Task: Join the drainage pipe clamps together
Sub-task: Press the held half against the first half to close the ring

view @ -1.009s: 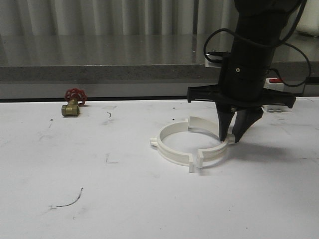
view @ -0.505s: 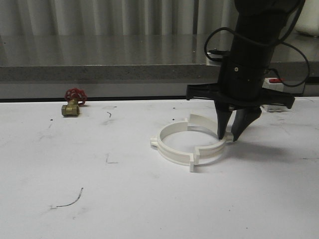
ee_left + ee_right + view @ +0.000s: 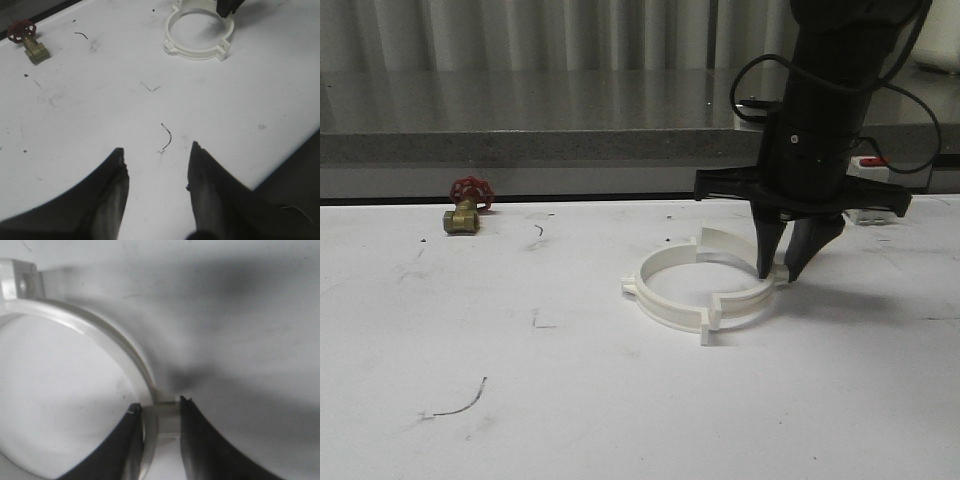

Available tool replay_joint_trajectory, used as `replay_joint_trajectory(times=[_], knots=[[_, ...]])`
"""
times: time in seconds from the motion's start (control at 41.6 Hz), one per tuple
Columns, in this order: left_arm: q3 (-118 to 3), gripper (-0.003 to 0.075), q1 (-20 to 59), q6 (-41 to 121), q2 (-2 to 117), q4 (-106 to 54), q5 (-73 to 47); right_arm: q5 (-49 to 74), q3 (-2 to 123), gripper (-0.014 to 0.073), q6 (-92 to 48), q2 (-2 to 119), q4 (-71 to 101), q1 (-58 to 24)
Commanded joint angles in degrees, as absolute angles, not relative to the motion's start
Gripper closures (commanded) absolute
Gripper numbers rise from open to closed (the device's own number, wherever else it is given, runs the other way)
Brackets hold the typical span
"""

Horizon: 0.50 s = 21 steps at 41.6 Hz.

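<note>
Now I am nudging the right half-ring [image 3: 752,300] leftward with the right claw [image 3: 776,276] pinching its wall, front gap against the left half-ring [image 3: 660,290] on the desk [image 3: 520,380] narrowing, nearly joined.

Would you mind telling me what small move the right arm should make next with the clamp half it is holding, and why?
Probably a short push further toward the left clamp half. The right gripper is pinched on the right clamp half, and the near tabs look almost met, while at the far side the ends appear overlapped rather than seated, so a slight rotation may be needed too.
</note>
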State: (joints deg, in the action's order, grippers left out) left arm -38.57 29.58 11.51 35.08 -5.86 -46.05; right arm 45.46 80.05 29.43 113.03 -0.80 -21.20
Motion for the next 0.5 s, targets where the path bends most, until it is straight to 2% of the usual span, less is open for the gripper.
replay_joint_trajectory(times=[0.0,0.481], knots=[[-40.2,0.0437,29.5,11.4,35.1,-6.3,-42.2,43.8,81.8,0.042,29.4,111.0,-1.7,-21.0],[-40.2,0.0437,29.5,11.4,35.1,-6.3,-42.2,43.3,81.8,0.042,29.4,112.0,-0.6,-21.0]])
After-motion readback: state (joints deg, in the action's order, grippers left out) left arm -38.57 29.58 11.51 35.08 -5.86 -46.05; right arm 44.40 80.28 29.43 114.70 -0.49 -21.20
